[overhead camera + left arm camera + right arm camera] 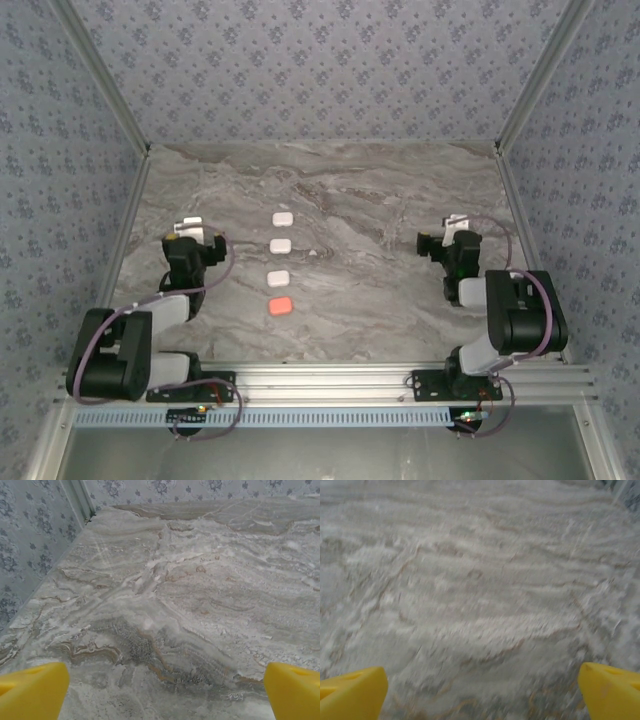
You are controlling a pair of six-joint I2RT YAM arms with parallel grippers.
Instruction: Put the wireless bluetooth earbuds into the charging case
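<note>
Three white charging cases [281, 245] and one coral case [281, 306] lie shut in a column at the middle of the marble table [380, 200]. Just right of the second case lies a tiny white piece [316, 253] that looks like an earbud, too small to make out in detail. My left gripper [188, 226] hovers left of the column and is open. In its wrist view the left gripper [167, 690] has its yellow fingertips [32, 690] far apart over bare marble. My right gripper [455, 221] is at the right side of the table. The right wrist view shows the right gripper [482, 692] open over blurred marble.
Patterned walls [320, 60] with metal corner posts close in the table at the back and both sides. An aluminium rail [330, 385] carrying both arm bases runs along the near edge. Bare marble lies between the column of cases and the right arm.
</note>
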